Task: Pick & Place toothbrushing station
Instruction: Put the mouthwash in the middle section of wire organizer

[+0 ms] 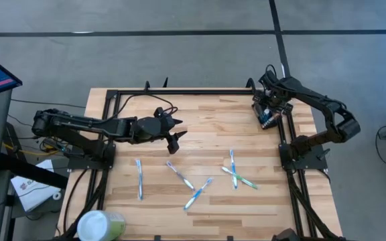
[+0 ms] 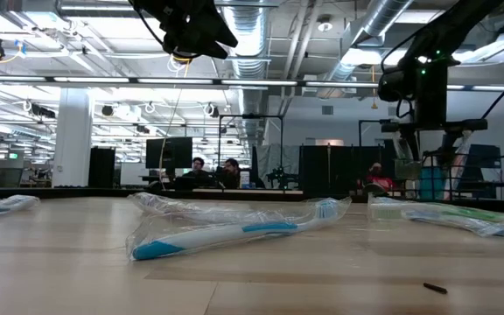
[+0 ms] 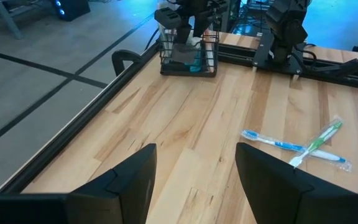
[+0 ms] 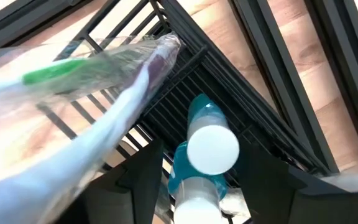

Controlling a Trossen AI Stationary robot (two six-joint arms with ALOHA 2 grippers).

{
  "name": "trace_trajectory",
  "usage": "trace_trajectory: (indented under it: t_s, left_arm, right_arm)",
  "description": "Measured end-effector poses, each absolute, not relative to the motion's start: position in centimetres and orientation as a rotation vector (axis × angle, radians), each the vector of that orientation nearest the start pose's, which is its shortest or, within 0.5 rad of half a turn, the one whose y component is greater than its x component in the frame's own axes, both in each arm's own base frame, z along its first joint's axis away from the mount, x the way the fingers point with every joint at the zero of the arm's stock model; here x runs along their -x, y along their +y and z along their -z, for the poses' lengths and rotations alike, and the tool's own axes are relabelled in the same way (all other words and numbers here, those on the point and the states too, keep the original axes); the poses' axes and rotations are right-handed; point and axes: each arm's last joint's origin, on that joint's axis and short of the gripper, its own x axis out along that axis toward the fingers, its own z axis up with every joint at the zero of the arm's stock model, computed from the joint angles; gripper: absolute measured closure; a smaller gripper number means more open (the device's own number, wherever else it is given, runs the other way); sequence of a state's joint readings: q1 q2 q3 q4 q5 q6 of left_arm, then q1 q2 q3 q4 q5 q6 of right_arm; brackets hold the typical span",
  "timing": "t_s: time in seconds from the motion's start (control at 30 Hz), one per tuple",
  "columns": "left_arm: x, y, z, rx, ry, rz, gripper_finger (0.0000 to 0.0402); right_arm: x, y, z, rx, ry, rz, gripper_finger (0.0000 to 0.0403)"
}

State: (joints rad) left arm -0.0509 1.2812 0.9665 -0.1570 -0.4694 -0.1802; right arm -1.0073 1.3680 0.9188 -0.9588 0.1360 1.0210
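The toothbrushing station, a small black wire holder [image 1: 268, 116], stands on the table's far right corner; it also shows in the left wrist view [image 3: 188, 55]. My right gripper [image 1: 267, 107] hangs over it, pointing down, fingers open [image 4: 201, 168]. Two teal tubes with white caps stand upright in the holder between the fingers; I see no touch. A wrapped green-and-white toothbrush [image 4: 98, 93] leans out of the holder [image 4: 185, 87]. My left gripper [image 1: 175, 137] is open and empty [image 3: 196, 165], above the table's middle left.
Several wrapped toothbrushes lie on the wooden table: one at the left [image 1: 139, 178], two in the middle [image 1: 187, 184], a crossed pair to the right [image 1: 236, 173]. A pale-green cup with a white lid [image 1: 99, 225] lies at the near left corner. Black frame rails [image 1: 288, 134] edge the table.
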Motion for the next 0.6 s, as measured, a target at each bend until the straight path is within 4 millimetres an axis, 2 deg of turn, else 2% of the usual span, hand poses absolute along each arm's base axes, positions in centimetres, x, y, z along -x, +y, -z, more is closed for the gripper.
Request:
trace_trajectory:
  t_s: [0.6]
  left_arm:
    - [-27.99,-0.12,-29.54,0.053,0.419,-0.450,0.0188]
  right_arm:
    - [-12.30,-19.31,-21.49,-1.356,0.802,1.584,0.0212]
